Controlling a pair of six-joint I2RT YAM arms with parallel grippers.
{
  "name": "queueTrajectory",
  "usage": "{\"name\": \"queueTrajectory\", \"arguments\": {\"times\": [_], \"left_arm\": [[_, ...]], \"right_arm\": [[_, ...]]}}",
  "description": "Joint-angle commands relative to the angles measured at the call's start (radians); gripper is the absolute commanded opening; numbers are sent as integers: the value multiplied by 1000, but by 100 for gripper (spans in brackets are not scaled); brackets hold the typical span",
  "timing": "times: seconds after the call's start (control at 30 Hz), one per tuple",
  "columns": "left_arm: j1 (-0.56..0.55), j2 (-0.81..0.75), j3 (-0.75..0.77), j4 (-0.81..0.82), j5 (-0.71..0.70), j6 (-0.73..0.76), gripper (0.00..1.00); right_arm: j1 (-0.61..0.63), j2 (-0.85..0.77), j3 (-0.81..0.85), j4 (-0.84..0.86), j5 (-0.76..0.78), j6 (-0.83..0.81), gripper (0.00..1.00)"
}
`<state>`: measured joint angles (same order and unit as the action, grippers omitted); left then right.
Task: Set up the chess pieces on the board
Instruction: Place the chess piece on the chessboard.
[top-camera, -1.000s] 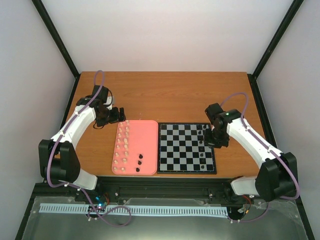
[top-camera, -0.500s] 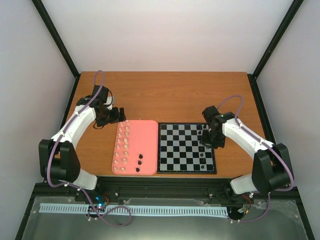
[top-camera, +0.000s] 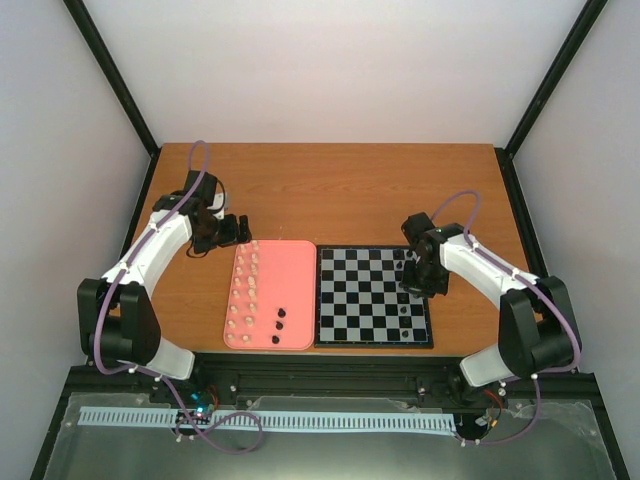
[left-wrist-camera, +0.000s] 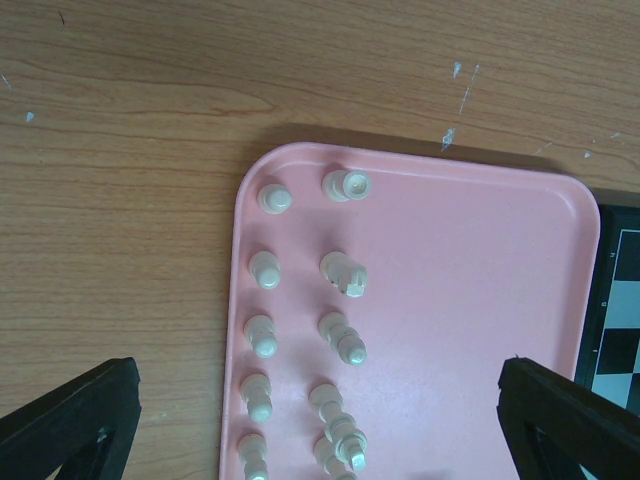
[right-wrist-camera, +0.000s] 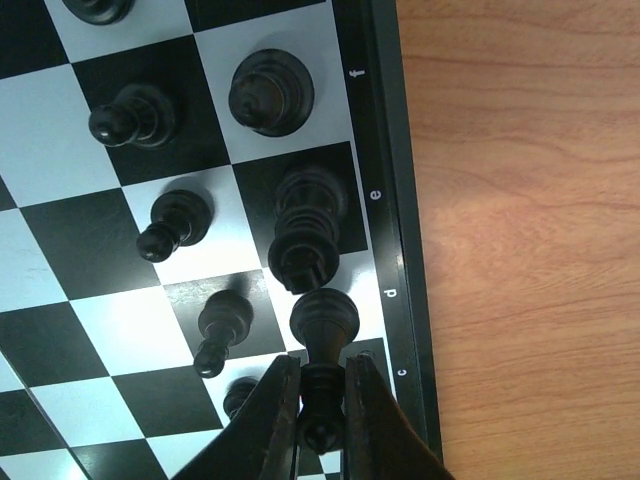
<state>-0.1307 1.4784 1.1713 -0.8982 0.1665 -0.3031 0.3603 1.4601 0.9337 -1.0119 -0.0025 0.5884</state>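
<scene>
The right gripper (right-wrist-camera: 322, 385) sat at the bottom centre of its wrist view, its two fingers pinched on the stem of a black piece (right-wrist-camera: 323, 322) whose round base showed just above the fingertips. It was over the board (right-wrist-camera: 386, 150) close to the right-hand border, by the squares lettered d and c. Whether the piece already rested on the board could not be told. A taller black piece (right-wrist-camera: 305, 238) stood just above it in the frame, very close, and a black pawn (right-wrist-camera: 218, 335) stood to its left. A good placement would likely call for a straight, upright descent onto the middle of the free square. The fingers should then part only slightly, so neither neighbour got knocked. The left gripper (left-wrist-camera: 320, 420) hung spread wide over the pink tray (left-wrist-camera: 480, 300), where cream pieces (left-wrist-camera: 340, 270) stood in two columns.
</scene>
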Motion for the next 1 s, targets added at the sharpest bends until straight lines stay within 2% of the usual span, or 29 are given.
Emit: {"name": "queueTrajectory", "arguments": {"times": [0.0,0.37,0.57,0.77,0.97], "left_arm": [[-3,4,16,-6,3,-2,100],[-3,4,13,-6,1,-2,100],[-3,5,11,-4,1,-2,100],[-3,3,11,-5,2,-2,100],[-3,3,14,-6,3,-2,100]], "right_arm": [[-7,16,-19,10,25,-7,5],[-8,45,-18,29,19,-18,7],[-8,43,-12,16,19,-26,20],[-7,-13,9,-16,-16,-37,40],[24,-57,151,-140,49,-35,42]]}}
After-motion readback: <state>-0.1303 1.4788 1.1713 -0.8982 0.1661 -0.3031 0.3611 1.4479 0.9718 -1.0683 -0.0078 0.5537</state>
